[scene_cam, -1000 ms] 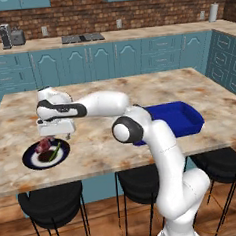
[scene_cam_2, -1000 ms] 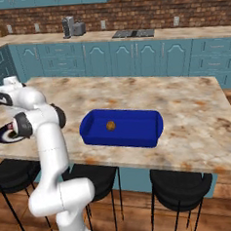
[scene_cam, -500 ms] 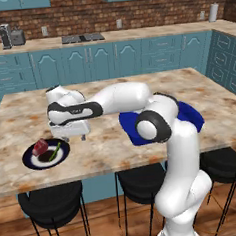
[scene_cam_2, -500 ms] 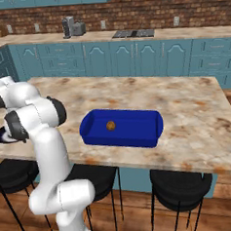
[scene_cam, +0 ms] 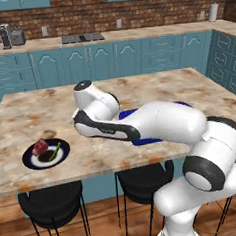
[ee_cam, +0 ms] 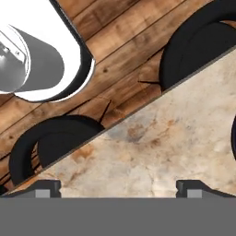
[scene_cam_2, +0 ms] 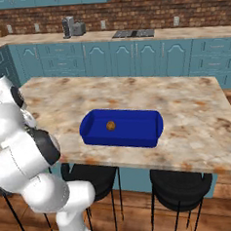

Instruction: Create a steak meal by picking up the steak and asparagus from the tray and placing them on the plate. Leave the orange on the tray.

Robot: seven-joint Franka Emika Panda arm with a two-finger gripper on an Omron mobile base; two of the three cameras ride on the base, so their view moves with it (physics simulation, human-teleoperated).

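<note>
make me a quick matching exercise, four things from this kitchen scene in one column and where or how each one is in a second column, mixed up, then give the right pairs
Things:
1. steak
2. orange
3. asparagus
4. hand

Places or states:
A. alone on the blue tray
B. thin green stalk lying on the plate, beside the meat
C. open and holding nothing, over the counter edge
D. pinkish-red chunk on the plate's far left part

Pairs: 1-D, 2-A, 3-B, 4-C
</note>
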